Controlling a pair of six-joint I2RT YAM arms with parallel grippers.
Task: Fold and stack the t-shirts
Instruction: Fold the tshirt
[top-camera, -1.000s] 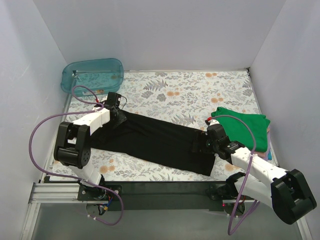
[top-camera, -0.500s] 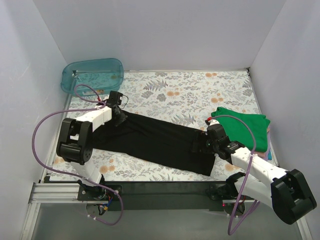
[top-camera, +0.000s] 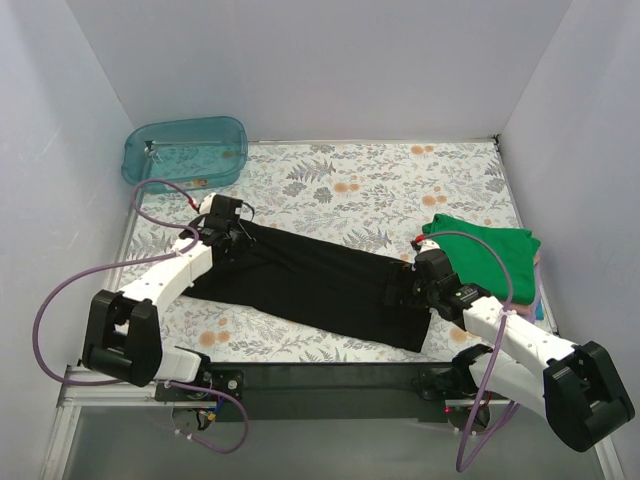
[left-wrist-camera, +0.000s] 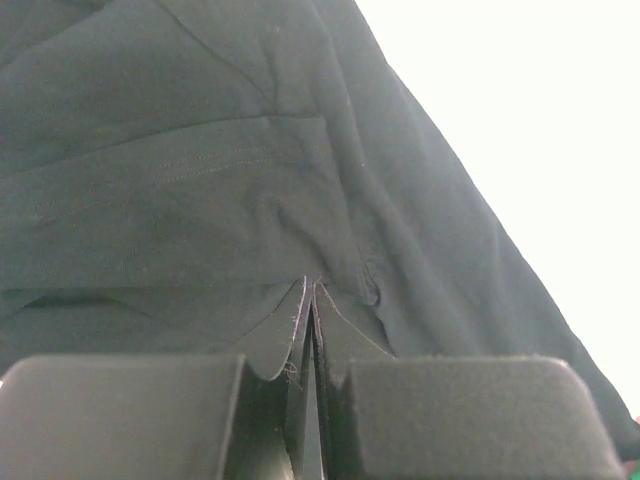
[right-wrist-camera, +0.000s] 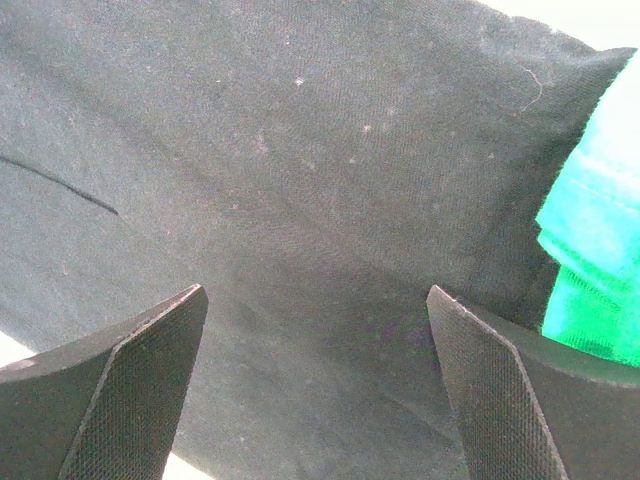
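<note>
Top external: right gripper (top-camera: 412, 288) is nearest, jaws wide apart and gripping nothing, over the near-right end of the black t-shirt (top-camera: 310, 280). Shirt's long axis runs diagonally to far-left, where the left gripper (top-camera: 228, 228) is shut on nothing above it. Green t-shirt (top-camera: 490, 250) sits just right.

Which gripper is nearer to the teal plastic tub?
Left. The left gripper is shut and empty above the black t-shirt just in front of the teal plastic tub; the right gripper is open over the shirt's other end, beside the green t-shirt.
</note>
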